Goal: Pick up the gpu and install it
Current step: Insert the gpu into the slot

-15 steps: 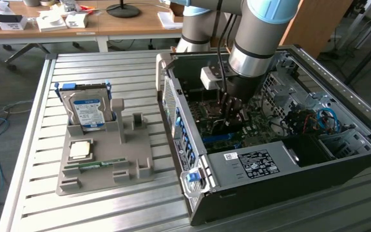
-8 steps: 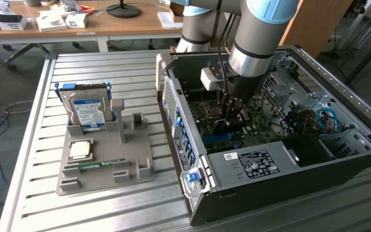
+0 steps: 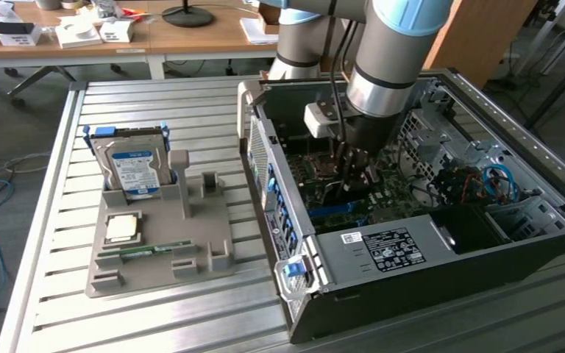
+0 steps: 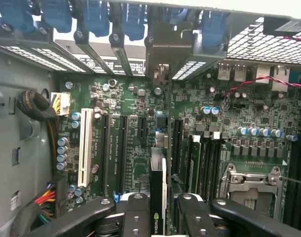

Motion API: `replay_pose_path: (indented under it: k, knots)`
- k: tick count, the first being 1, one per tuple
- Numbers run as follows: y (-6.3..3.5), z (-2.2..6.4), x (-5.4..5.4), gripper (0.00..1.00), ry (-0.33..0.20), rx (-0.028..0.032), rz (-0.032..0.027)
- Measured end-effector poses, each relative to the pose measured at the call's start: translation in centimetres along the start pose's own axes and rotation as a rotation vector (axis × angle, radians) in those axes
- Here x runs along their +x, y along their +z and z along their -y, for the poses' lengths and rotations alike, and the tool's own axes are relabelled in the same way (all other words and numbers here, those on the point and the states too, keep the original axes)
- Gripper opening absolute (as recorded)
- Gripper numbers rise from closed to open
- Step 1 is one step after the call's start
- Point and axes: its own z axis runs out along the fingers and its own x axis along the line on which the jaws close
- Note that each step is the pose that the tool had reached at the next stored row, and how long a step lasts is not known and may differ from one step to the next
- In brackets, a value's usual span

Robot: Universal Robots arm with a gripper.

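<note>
The gpu (image 4: 157,180) hangs edge-on as a thin dark slab with a small logo on its near end, clamped between my two black fingers (image 4: 137,212). My gripper (image 4: 162,202) is shut on it, low over the green motherboard (image 4: 135,106), among the long black expansion slots (image 4: 123,153). I cannot tell if the card touches a slot. In the exterior view my gripper (image 3: 353,170) reaches down inside the open computer case (image 3: 381,254), with the gpu (image 3: 347,193) just below it.
A grey parts holder (image 3: 189,254) on the slatted metal table (image 3: 57,309) carries the silver hard drive (image 3: 133,170), a square processor (image 3: 123,227) and a green memory stick (image 3: 145,251). Inside the case are the CPU socket (image 4: 251,185), blue slot latches (image 4: 98,17) and cable bundles (image 4: 37,106).
</note>
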Motion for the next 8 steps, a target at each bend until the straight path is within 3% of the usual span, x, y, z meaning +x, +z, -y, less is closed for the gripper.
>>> replay_pose_path:
  k: [3, 8]
  knots:
    - [0.0, -0.05, -0.02, 0.26, 0.0, 0.0093, -0.0004]
    - [0.01, -0.19, -0.03, 0.26, 0.0, 0.0098, -0.0003]
